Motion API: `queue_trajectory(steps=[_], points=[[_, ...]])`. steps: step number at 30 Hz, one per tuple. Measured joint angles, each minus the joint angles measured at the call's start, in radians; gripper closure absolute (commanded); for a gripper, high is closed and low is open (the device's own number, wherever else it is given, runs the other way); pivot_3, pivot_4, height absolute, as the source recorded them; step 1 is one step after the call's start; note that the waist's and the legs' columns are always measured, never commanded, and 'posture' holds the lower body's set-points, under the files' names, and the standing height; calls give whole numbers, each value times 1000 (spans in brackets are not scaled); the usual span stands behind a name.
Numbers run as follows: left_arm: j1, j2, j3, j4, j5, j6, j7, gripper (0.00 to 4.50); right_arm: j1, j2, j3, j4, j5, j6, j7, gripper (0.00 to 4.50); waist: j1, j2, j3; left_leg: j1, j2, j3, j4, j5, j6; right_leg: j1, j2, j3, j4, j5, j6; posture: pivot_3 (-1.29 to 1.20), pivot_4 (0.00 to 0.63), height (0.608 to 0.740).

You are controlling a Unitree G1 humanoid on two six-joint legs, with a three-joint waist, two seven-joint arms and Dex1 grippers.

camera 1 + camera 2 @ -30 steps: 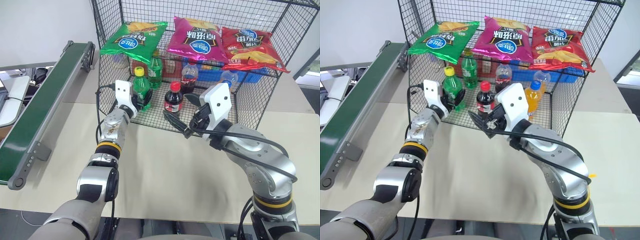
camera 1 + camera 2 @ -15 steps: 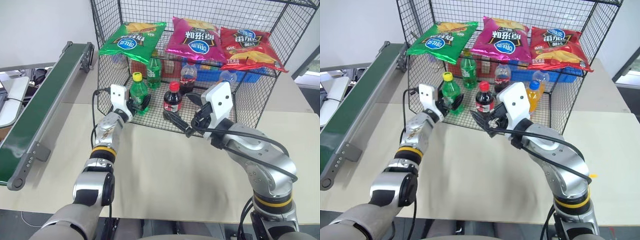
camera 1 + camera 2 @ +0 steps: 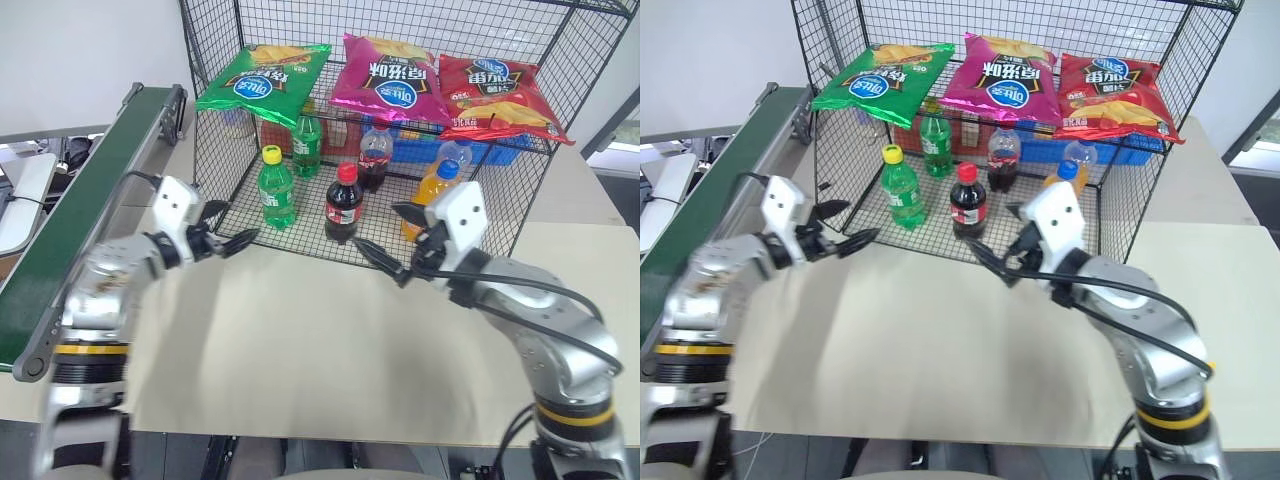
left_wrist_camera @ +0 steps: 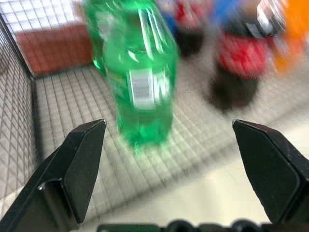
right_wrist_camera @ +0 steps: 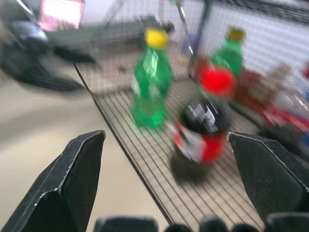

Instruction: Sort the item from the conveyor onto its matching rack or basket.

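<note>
The item, a clear-green bottle with a yellow cap, stands upright on the mesh floor at the front left of the black wire cage. Nothing holds it. My left gripper is open and empty, just outside the cage's front left corner, pointing at the bottle. My right gripper is open and empty too. It hovers before the cage front, to the right of a red-capped cola bottle. The dark green conveyor runs along the far left with nothing on the part of its belt in view.
Three chip bags, green, pink and red, lie on the cage's upper shelf. Inside stand a darker green bottle, another cola bottle, an orange bottle and a blue crate. Beige tabletop lies in front.
My left gripper opened, let go of the green bottle, left it standing in the cage and drew back to the left. My right gripper shifted slightly to the right.
</note>
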Motion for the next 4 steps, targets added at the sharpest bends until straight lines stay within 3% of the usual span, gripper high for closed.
queue_trajectory(steps=[4], points=[[-41,60,16,-66,-51,52,-61,43,0,-37,-44,-16,52,0,48,0,2,1,0,1,-1,2,0,-1,1,2,0,0,0,0,0,0,150,740]])
